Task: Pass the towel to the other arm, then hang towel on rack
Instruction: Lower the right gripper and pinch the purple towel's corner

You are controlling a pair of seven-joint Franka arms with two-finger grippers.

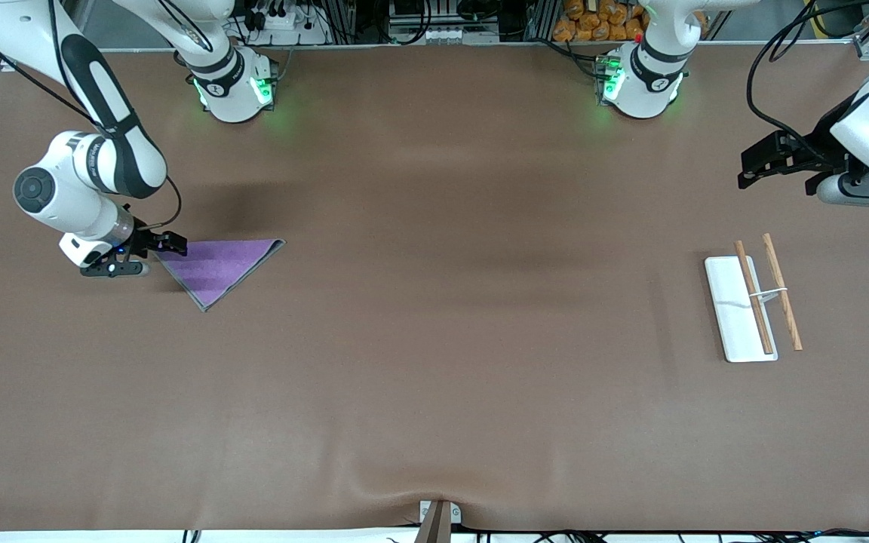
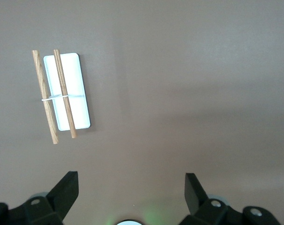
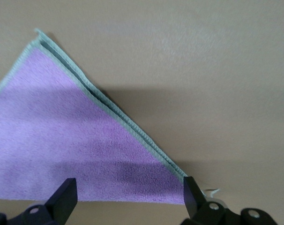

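Note:
The purple towel [image 1: 217,264] lies flat on the brown table toward the right arm's end, folded into a triangle with grey edging. My right gripper [image 1: 170,245] is low at the towel's corner nearest that end. It is open, its fingers straddling the towel's [image 3: 76,140] edge in the right wrist view, where the gripper [image 3: 128,185] grips nothing. The rack [image 1: 751,302], a white base with two wooden rods, stands toward the left arm's end. My left gripper [image 1: 753,167] hangs open and empty over the table next to the rack [image 2: 67,93], as the left wrist view [image 2: 131,182] shows.
The two arm bases [image 1: 234,87] [image 1: 638,83] stand along the table's edge farthest from the front camera. A small metal bracket [image 1: 438,516] sits at the nearest edge, where the brown cover wrinkles a little. Bare brown table lies between towel and rack.

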